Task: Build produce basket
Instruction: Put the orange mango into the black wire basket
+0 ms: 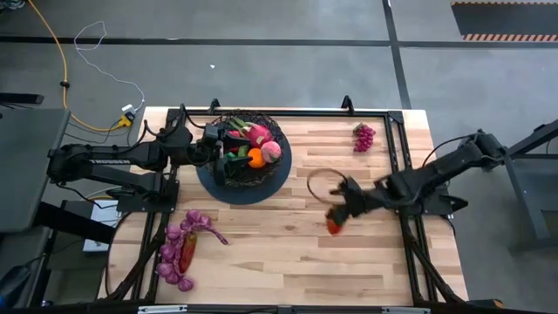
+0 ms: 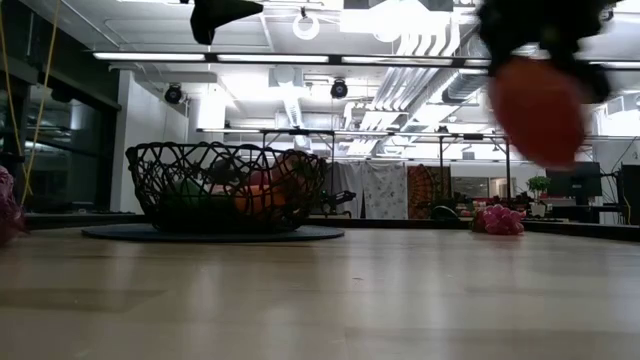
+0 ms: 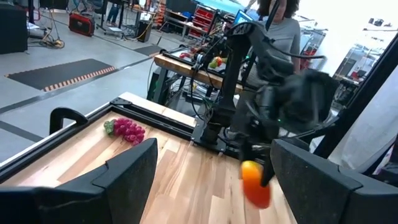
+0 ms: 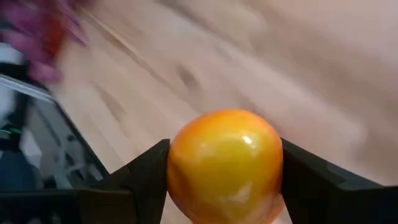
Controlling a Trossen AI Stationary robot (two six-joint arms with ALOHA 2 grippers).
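Observation:
The black wire basket (image 1: pixel 277 167) stands on a dark round base at the table's far left and holds an orange (image 1: pixel 255 157), pink and red fruits and green pieces; its wall (image 2: pixel 180 170) shows in the low view. My left gripper (image 1: pixel 212 144) (image 3: pixel 214 165) hovers open over the basket's left rim. My right gripper (image 1: pixel 338 216) (image 4: pixel 224 177) is right of the table's middle, shut on a red-orange mango (image 1: pixel 335 226). A purple grape bunch (image 1: pixel 364 137) lies near the far edge. A string of purple bulbs with a red chili pepper lies near the left front. My right gripper pinches the mango (image 4: pixel 224 162) between its two fingers (image 4: pixel 146 180), one on each of its opposite sides. The mango (image 2: pixel 537 108) is lifted clear of the table and hangs at the fingers' free ends (image 3: pixel 255 180).
Black frame rails run along the table's far edge (image 1: pixel 305 113) and down its right side (image 1: pixel 410 235). Bare wood lies between the basket and my right gripper and across the near middle (image 1: pixel 296 262). A person (image 3: pixel 280 25) stands beyond the table in the left wrist view.

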